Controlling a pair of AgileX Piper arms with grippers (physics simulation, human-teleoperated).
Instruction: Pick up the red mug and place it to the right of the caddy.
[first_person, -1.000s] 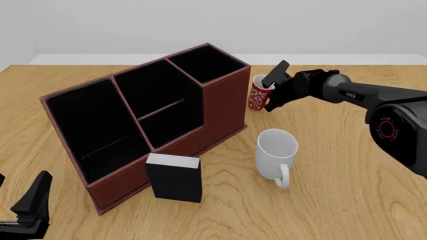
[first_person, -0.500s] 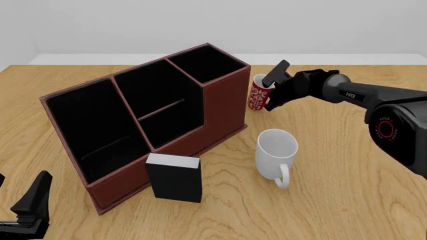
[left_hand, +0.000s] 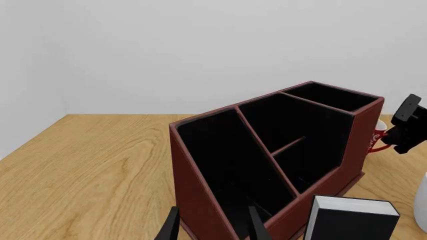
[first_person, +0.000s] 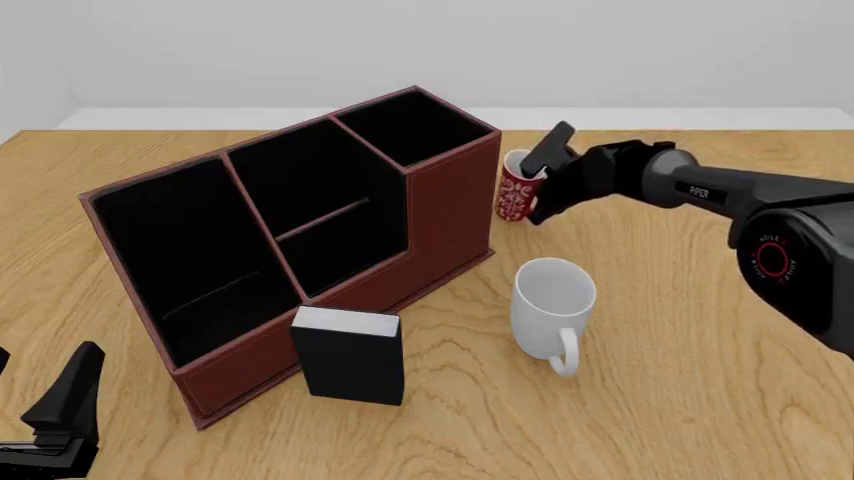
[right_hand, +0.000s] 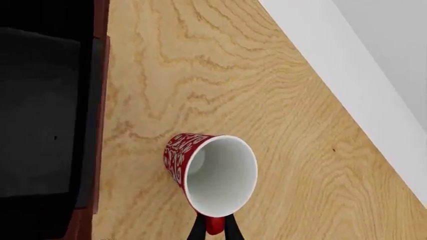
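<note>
The red mug (first_person: 514, 190), with white floral pattern and white inside, is upright just right of the far end of the caddy (first_person: 451, 205). My right gripper (first_person: 538, 182) reaches it from the right. In the right wrist view the gripper (right_hand: 215, 231) has its fingers narrowly closed on the mug's (right_hand: 212, 172) red handle, with the caddy's wall (right_hand: 99, 100) beside it. I cannot tell whether the mug is off the table. My left gripper (first_person: 67, 420) is open and empty near the front left corner. It (left_hand: 212, 227) faces the caddy (left_hand: 193, 185).
A larger plain white mug (first_person: 550, 305) stands in front of the red mug, handle toward me. A small black box with a white top (first_person: 350, 355) stands against the caddy's front; it also shows in the left wrist view (left_hand: 347, 222). The table's far edge lies behind the caddy.
My right gripper and the red mug have shifted very slightly to the left. The left arm has not moved.
</note>
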